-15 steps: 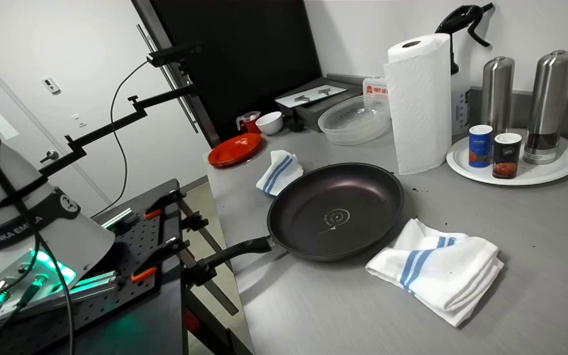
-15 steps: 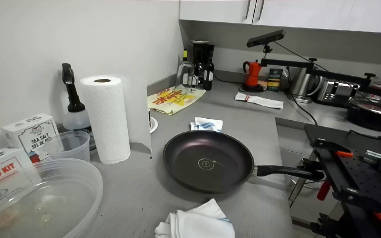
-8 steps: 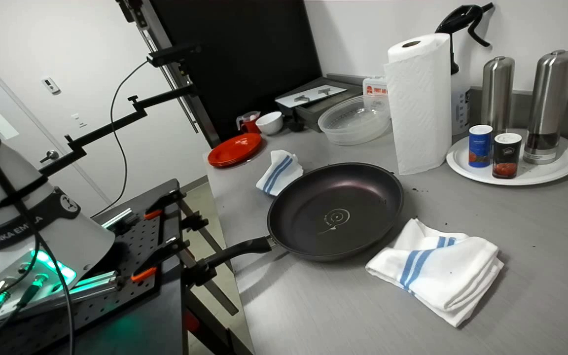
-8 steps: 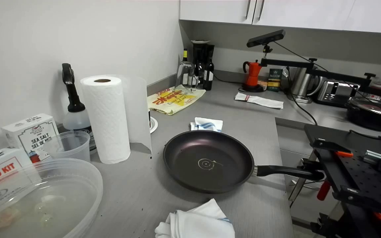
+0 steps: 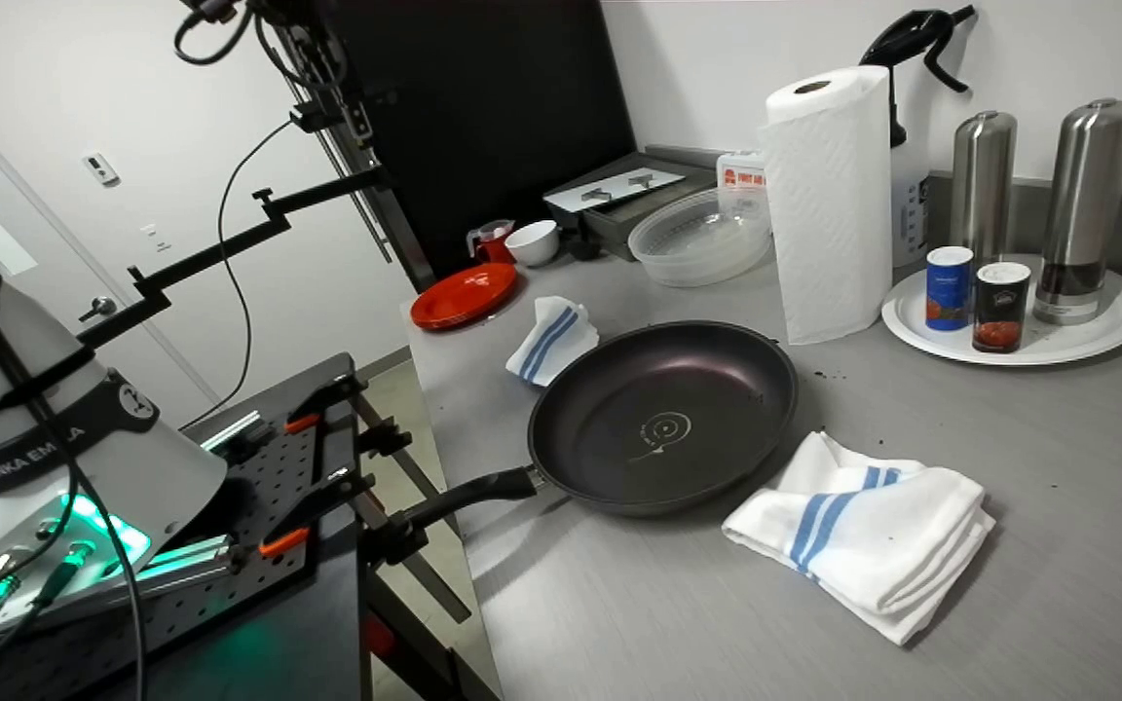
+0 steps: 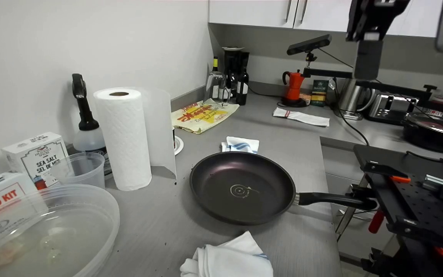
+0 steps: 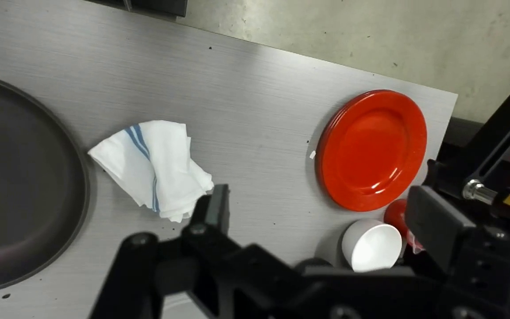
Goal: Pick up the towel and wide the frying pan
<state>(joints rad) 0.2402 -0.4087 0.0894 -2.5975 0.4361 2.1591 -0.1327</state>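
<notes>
One blue-striped towel [image 7: 162,168] lies on the surface [image 7: 255,110] below my remotely run pincer [image 7: 321,210], which hangs in mid-air, its two pads [image 7: 434,226] spread wide apart. Farther from the pincer and just beside that towel sits one frying pan [image 5: 663,409]; a second blue-striped towel [image 5: 863,545] rests beyond the pan, farther still. On my wrist view, one white bowl [image 7: 372,246] shows between the pads, near one stack of red plates [image 7: 374,150], both lower than the pincer.
</notes>
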